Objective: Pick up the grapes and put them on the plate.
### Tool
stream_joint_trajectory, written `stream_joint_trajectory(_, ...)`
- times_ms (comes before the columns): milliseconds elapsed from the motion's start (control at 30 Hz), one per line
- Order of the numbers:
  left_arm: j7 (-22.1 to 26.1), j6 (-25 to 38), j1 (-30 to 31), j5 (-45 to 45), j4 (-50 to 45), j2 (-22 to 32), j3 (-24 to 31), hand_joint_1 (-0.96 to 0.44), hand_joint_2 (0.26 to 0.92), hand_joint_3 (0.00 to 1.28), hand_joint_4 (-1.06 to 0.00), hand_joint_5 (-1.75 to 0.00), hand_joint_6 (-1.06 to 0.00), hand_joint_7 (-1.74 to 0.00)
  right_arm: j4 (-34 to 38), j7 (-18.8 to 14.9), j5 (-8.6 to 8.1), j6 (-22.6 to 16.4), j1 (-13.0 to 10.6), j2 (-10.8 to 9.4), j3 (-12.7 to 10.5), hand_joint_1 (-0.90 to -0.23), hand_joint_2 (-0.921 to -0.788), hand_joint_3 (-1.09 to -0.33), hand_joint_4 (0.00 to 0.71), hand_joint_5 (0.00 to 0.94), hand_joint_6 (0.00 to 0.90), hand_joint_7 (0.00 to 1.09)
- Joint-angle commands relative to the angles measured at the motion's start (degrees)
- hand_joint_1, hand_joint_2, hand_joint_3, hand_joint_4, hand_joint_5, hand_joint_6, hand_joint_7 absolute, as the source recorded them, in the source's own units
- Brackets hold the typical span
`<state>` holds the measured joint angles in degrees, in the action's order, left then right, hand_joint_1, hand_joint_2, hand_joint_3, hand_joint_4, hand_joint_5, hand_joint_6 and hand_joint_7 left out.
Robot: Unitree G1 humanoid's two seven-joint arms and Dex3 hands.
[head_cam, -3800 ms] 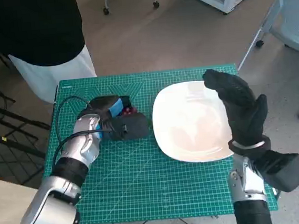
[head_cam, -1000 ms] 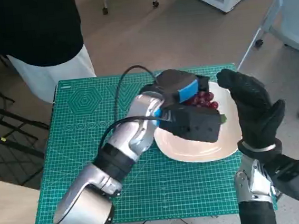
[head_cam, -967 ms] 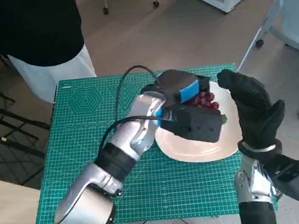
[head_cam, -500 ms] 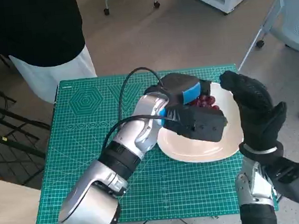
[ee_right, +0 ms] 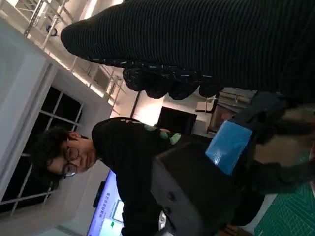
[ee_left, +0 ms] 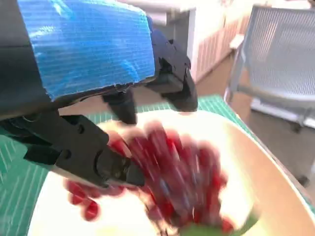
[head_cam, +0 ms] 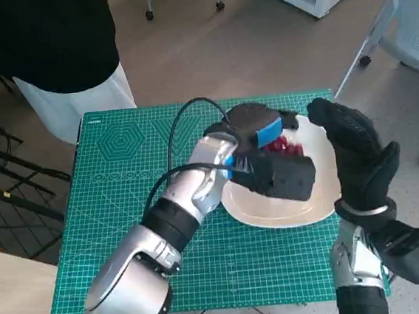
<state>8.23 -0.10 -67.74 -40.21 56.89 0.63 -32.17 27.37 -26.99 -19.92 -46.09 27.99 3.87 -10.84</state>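
From the head view, the left hand (head_cam: 255,126) is hanging over the white plate (head_cam: 319,204), with the grapes (head_cam: 283,146) lying on the plate just beside it. The right hand (head_cam: 354,154) is standing upright at the plate's edge, grasping nothing.

In the left wrist view, the fingers (ee_left: 174,81) are spreading apart above the blurred grapes (ee_left: 179,177).

In the right wrist view, a person (ee_right: 123,162) is standing beyond the glove (ee_right: 197,39).
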Motion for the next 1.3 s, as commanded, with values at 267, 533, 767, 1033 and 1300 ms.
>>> stream_joint_trajectory(267,-4.38,-5.81,2.26,-0.46,-0.04,2.01,-1.48,-0.79,0.921,0.22,-0.05,0.0,-0.16,0.0,-0.16,0.61,0.36,1.26,-1.54,-0.27,0.65,-0.671,-0.921,-0.684,0.389,0.002,0.092,0.42)
stream_joint_trajectory(533,-7.03,-11.77,6.62,2.87,-4.44,7.11,2.34,-0.77,0.921,0.33,-0.02,0.0,-0.17,-0.01,-0.96,1.12,0.51,1.53,-1.84,-0.48,1.16,-0.672,-0.921,-0.684,0.389,0.002,0.096,0.42)
stream_joint_trajectory(767,-7.6,-19.4,13.96,13.22,-10.28,11.32,12.17,-0.67,0.921,0.34,-0.03,0.0,-0.2,-0.02,-1.01,1.38,0.64,1.41,-1.93,-0.58,1.41,-0.668,-0.921,-0.686,0.389,0.002,0.097,0.41)
stream_joint_trajectory(1033,3.75,-26.95,22.76,38.61,-12.79,9.79,28.18,-0.62,0.921,0.38,-0.09,-0.02,-0.22,-0.03,-1.67,2.07,1.03,1.64,-1.99,-0.65,1.85,-0.665,-0.921,-0.686,0.39,0.002,0.1,0.41)
stream_joint_trajectory(1300,13.93,-32.09,30.61,56.34,-16.0,8.05,38.63,-0.64,0.921,0.4,-0.1,-0.01,-0.18,0.0,-2.68,2.8,1.56,1.93,-2.11,-0.77,2.4,-0.672,-0.921,-0.688,0.389,0.001,0.1,0.41)
